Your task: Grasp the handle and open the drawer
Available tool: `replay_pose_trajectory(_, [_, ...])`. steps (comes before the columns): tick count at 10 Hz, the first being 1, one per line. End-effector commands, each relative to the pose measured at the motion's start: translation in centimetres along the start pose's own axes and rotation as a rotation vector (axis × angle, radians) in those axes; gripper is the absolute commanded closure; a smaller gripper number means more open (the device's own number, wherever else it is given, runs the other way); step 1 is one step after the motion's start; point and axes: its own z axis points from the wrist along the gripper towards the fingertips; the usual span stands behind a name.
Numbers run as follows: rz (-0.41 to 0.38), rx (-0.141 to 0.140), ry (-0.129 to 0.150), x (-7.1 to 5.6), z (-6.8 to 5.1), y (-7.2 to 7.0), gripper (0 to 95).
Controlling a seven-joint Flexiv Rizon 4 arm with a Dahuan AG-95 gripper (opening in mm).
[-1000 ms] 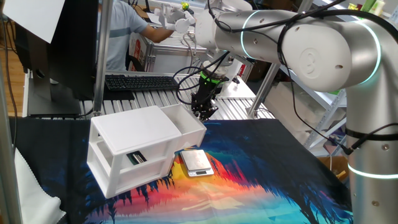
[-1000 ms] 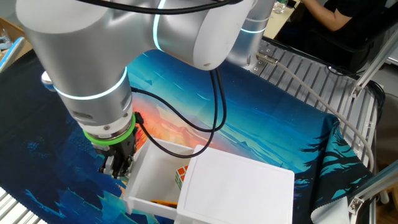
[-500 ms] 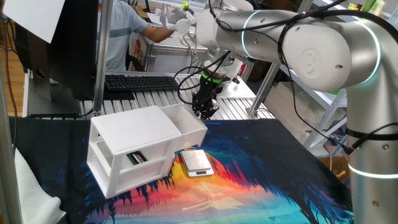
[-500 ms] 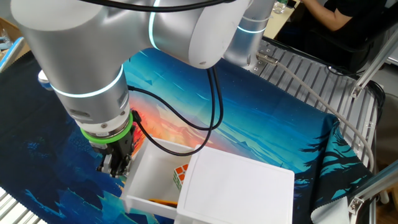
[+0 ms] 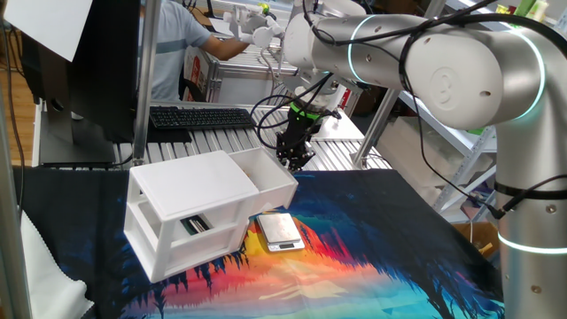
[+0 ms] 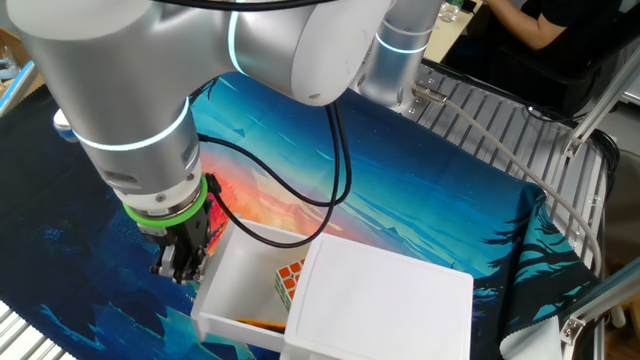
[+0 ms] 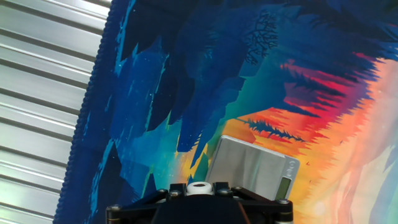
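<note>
- Low in the hand view, the hand [image 7: 199, 198] grips the small white handle [image 7: 199, 188].
- Mid-frame in one fixed view, the drawer [image 5: 266, 175] stands partly out; opening seems underway.
- Next: pull straight outward, grip firm.

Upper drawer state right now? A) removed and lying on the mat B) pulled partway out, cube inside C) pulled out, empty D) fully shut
B: the drawer sticks partway out of the cabinet, with a colored cube visible inside and the gripper at its front end.
</note>
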Motion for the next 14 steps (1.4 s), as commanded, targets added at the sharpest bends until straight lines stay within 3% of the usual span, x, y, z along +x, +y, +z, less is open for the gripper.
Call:
replay_pose_trajectory(1, [-0.006,-0.002,-0.003,-0.07,0.01,-0.20,95.0])
replay_pose_trajectory(4, [-0.016,-0.006,-0.002,-0.42,0.10,-0.25,95.0])
replay_pose_trajectory(9, [0.014,-0.006,-0.004,-0.34,0.08,-0.21,0.0])
replay_pose_trajectory(13, [-0.019,0.003,-0.019,-0.49,-0.09,-0.23,0.0])
replay_pose_trajectory(14, [-0.054,0.005,-0.012,-0.79,-0.36,-0.24,0.0])
